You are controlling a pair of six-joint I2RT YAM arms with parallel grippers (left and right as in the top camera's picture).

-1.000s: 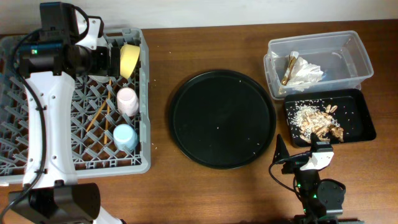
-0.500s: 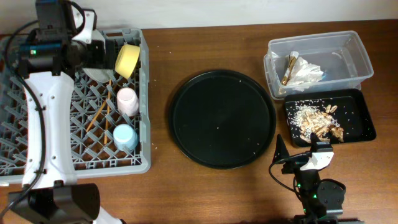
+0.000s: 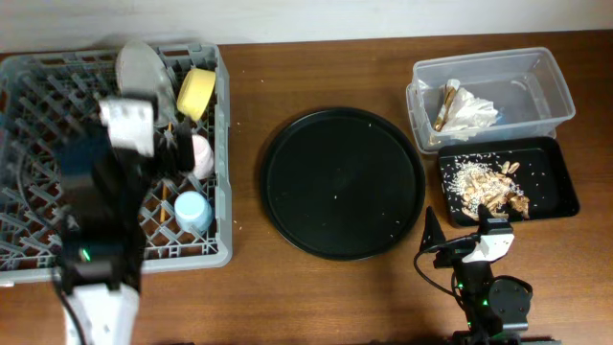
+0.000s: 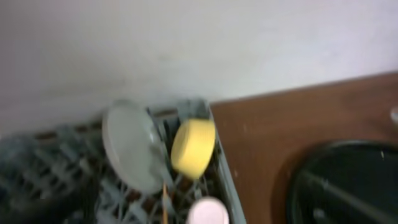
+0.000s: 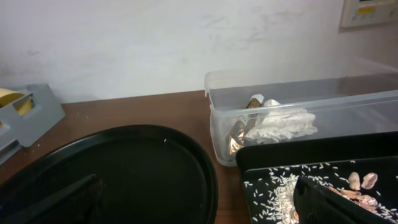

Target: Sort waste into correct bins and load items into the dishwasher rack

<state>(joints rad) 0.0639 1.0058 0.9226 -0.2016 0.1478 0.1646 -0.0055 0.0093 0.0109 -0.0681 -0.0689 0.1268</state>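
The grey dishwasher rack [image 3: 24,105] at the left holds the pale grey plate [image 3: 144,67] on edge at the back, the yellow bowl [image 3: 199,91], the pink cup [image 3: 201,158] and the light-blue cup [image 3: 192,211]. The left wrist view shows the plate [image 4: 130,146], bowl [image 4: 193,146], pink cup [image 4: 208,213] and a chopstick [image 4: 165,204], and its own open fingers. My left gripper [image 3: 177,153] is blurred over the rack, next to the pink cup and apart from the plate. My right gripper [image 3: 462,232] is open and empty at the front right [image 5: 199,205].
The large round black tray [image 3: 343,182] lies mid-table. The clear tub [image 3: 536,67] at back right holds the white napkin [image 3: 471,110] and gold wrapper [image 3: 445,103]. The shallow black tray [image 3: 560,187] in front of it holds food scraps [image 3: 493,187] and rice.
My left arm has pulled back from the rack's far corner toward the front. The plate now stands on edge in the rack, free of the gripper. The right arm has not moved.
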